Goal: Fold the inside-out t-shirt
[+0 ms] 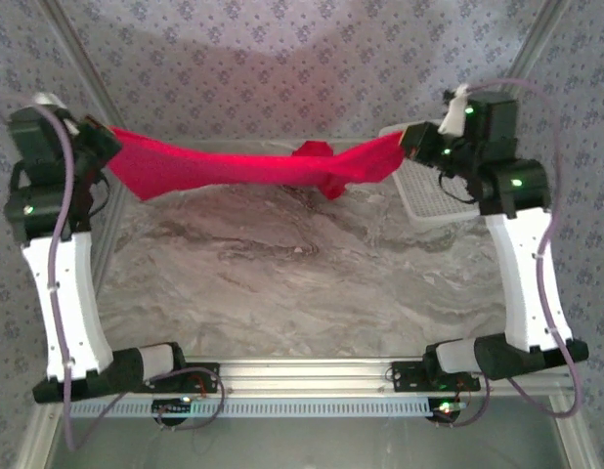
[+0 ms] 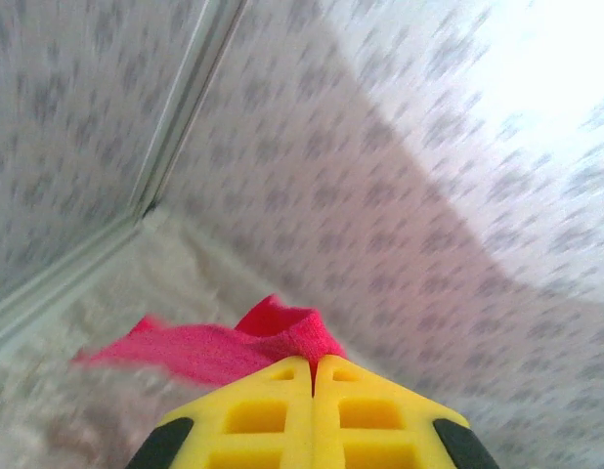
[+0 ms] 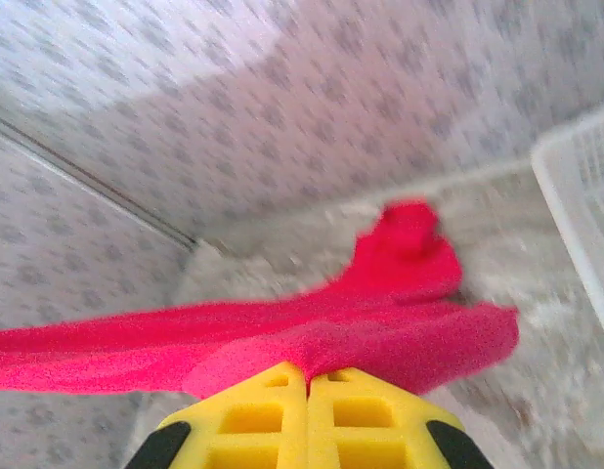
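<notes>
The bright red inside-out t-shirt [image 1: 234, 164] hangs stretched between both arms above the far part of the marble table, sagging and bunched right of centre. My left gripper [image 1: 105, 145] holds its left end, shut on a pinch of red cloth [image 2: 282, 337] between yellow fingers [image 2: 273, 405]. My right gripper [image 1: 408, 142] holds the right end, also shut on the cloth [image 3: 380, 337], which trails leftward from its yellow fingers [image 3: 268, 410]. Both wrist views are motion-blurred.
A white plastic mesh basket [image 1: 429, 200] stands at the far right of the table, under the right arm, and shows at the right edge of the right wrist view [image 3: 585, 195]. Patterned walls enclose the table at back and sides. The marble tabletop [image 1: 282, 274] lies below the shirt.
</notes>
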